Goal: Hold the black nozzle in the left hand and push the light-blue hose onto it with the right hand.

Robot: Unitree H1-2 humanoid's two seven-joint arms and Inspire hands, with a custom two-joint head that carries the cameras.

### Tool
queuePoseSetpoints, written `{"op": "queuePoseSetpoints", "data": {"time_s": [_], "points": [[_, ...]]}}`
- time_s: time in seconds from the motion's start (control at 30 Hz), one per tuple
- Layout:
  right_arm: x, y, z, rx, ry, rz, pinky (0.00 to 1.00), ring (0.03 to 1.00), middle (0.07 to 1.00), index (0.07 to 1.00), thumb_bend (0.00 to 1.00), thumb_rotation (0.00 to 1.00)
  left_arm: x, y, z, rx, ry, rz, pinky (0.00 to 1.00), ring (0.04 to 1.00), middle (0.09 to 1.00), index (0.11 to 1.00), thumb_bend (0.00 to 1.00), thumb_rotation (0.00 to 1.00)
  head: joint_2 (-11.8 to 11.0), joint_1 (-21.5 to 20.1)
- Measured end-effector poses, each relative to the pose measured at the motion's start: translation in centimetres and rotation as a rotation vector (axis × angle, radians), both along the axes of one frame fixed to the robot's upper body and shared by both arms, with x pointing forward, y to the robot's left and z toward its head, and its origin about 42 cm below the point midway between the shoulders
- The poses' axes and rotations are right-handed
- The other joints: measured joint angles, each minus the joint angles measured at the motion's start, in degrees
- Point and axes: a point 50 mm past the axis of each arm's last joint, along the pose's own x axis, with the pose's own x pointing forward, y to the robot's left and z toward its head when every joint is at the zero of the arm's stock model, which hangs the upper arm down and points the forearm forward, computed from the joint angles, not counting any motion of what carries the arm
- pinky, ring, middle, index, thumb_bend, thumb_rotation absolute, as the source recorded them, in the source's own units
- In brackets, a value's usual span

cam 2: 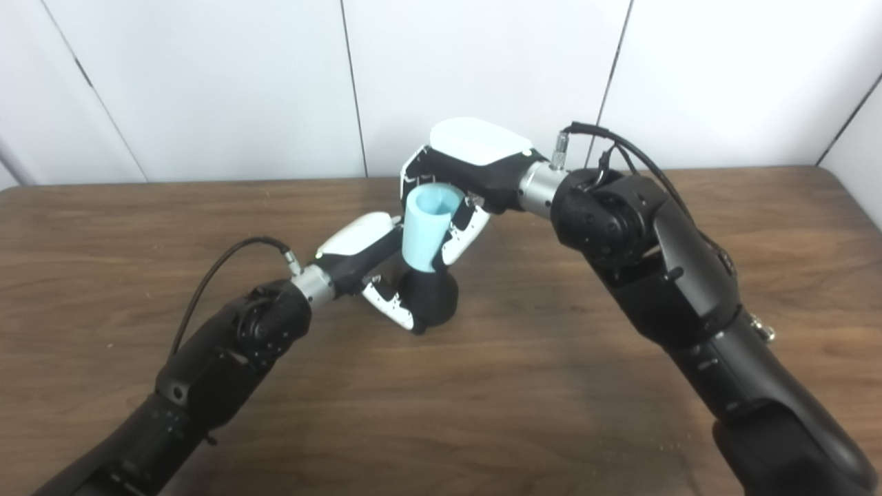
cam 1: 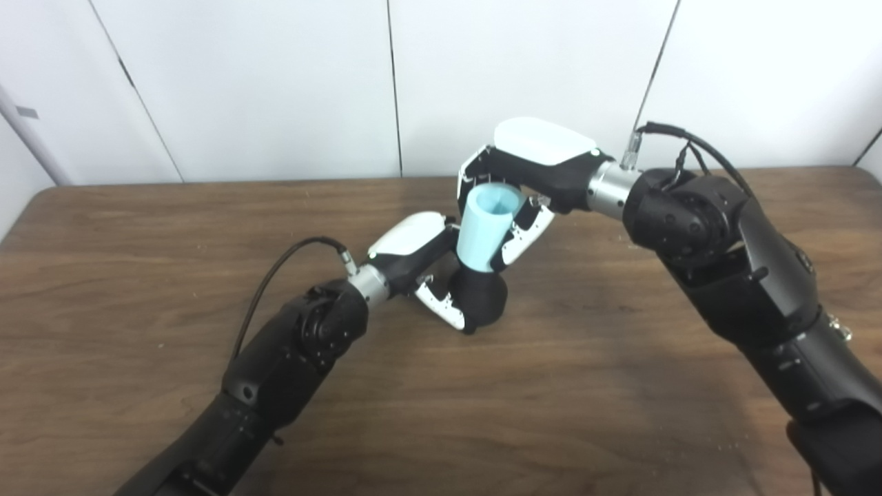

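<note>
**A:** How was it laid out, biggest thing first?

**B:** The wooden table (cam 1: 620, 413) ran across the view. Over its middle the right hand (cam 1: 534, 169) was clamped round the light-blue hose (cam 1: 484, 231), which stood nearly upright with its open mouth facing up. Below it the left hand (cam 1: 420, 258) was closed on the black nozzle (cam 1: 484, 296), near the tabletop.

**A:** Were they joined?

**B:** The hose's lower end met the top of the nozzle; how far it had seated, I couldn't tell.

**A:** So how to push well?

**B:** I judged the hose should be kept in line with the nozzle and pressed straight down, the left hand bracing firmly. A tilted push risked jamming or twisting the nozzle loose.
</note>
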Motion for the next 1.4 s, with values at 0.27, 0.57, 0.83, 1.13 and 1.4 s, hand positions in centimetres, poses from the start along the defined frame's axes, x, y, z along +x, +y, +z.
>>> {"op": "queuePoseSetpoints", "data": {"time_s": [0.27,0.57,0.83,1.13,1.4], "points": [[-0.1,0.0,-0.5,0.007,-0.01,0.009,0.37,0.461,0.483,0.487,0.5,0.0,0.0,0.0,0.0,0.001,0.0,-0.001,1.0,0.609,0.485,0.486,0.53,0.0,0.0,0.0],[-0.4,0.1,-1.2,0.003,-0.017,0.012,0.36,0.456,0.48,0.496,0.5,0.0,0.0,0.0,0.0,0.002,0.001,-0.004,1.0,0.608,0.483,0.487,0.53,0.0,0.3,0.1],[-0.5,0.0,-1.5,0.006,-0.012,0.006,0.37,0.455,0.489,0.492,0.5,0.0,-0.1,-0.1,0.1,0.002,0.001,-0.005,1.0,0.608,0.483,0.487,0.53,0.0,0.3,0.0],[-1.1,-0.9,-2.2,0.009,-0.105,-0.004,0.5,0.679,0.748,0.723,0.9,0.1,-0.1,-0.1,0.1,0.002,0.001,-0.006,1.0,0.603,0.483,0.487,0.53,0.0,-0.4,-0.1],[-1.1,-1.0,-2.3,0.007,-0.151,-0.029,0.54,0.701,0.769,0.726,0.91,0.12,-0.1,-0.5,0.2,0.037,-0.019,-0.02,1.0,0.62,0.491,0.482,0.53,0.0,-0.6,-0.3]]}}
